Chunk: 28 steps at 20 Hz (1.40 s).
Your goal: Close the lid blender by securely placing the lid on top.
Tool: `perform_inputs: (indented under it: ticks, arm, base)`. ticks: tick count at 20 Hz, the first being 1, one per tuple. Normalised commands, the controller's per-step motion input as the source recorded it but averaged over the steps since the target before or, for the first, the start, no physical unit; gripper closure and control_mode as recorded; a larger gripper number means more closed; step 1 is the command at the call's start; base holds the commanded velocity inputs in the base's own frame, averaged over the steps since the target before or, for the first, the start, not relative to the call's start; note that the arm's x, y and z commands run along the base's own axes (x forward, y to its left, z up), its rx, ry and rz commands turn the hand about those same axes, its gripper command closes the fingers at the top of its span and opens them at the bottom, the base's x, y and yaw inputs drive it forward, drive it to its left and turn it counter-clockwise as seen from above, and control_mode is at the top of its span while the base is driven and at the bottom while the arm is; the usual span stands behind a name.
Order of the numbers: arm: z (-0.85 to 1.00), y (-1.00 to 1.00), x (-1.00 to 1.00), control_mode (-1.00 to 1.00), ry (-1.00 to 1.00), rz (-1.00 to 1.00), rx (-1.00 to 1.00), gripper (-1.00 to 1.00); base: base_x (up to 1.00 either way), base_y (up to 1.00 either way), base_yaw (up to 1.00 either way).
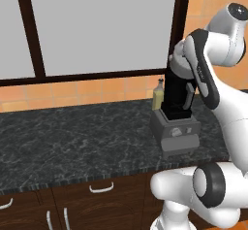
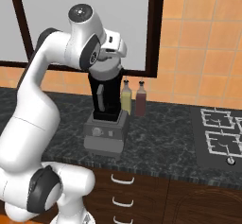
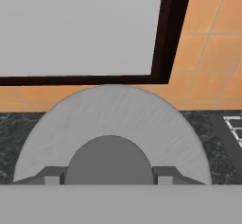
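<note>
Blender [image 1: 176, 108] stands on dark marble counter [image 1: 72, 137], near back wall w/ orange tiles [image 2: 203, 43] and just under lower right corner of big window [image 1: 97, 25]. Its black jar sits upright on boxy grey base, round dial faces to front. Gripper [image 3: 109, 178] is directly above jar top, w/ the white arm bent over it from the side. In hand view the lid [image 3: 113, 119] shows as round grey disc, its raised centre knob is betw. the two fingertips [image 3: 51, 176], and both tips are pressed on the knob sides, so the hand is closed on the lid by its knob, jaws only as wide as the knob. In base views the hand covers the jar top, so it is not possible to tell if lid is touching the jar rim or is a little above. Yellowish bottle [image 2: 126, 99] and red-brown bottle [image 2: 141, 100] stand just behind the blender, side by side. Stove [image 2: 220, 135] is further right on the counter, well apart. Drawers w/ white handles [image 2: 122, 179] are below counter edge.
</note>
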Motion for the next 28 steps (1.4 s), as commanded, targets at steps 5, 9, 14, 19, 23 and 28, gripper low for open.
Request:
perform_inputs:
  ticks: [5, 9, 14, 19, 23, 28]
  arm:
    - [0.6, 0.12, 0.0, -1.0, 0.06, 0.0, 0.0, 1.0]
    - [0.14, 0.02, 0.0, -1.0, 0.01, 0.0, 0.0, 1.0]
    - [0.0, 0.0, 0.0, -1.0, -0.09, 0.0, 0.0, 1.0]
    - [0.0, 0.0, 0.0, -1.0, -0.09, 0.0, 0.0, 1.0]
    - [0.0, 0.0, 0.0, -1.0, -0.07, 0.0, 0.0, 1.0]
    - [0.0, 0.0, 0.0, -1.0, -0.06, 0.0, 0.0, 1.0]
  base:
    - [0.0, 0.0, 0.0]
    - [0.0, 0.0, 0.0]
    - [0.0, 0.0, 0.0]
    - [0.0, 0.0, 0.0]
    - [0.0, 0.0, 0.0]
    - [0.0, 0.0, 0.0]
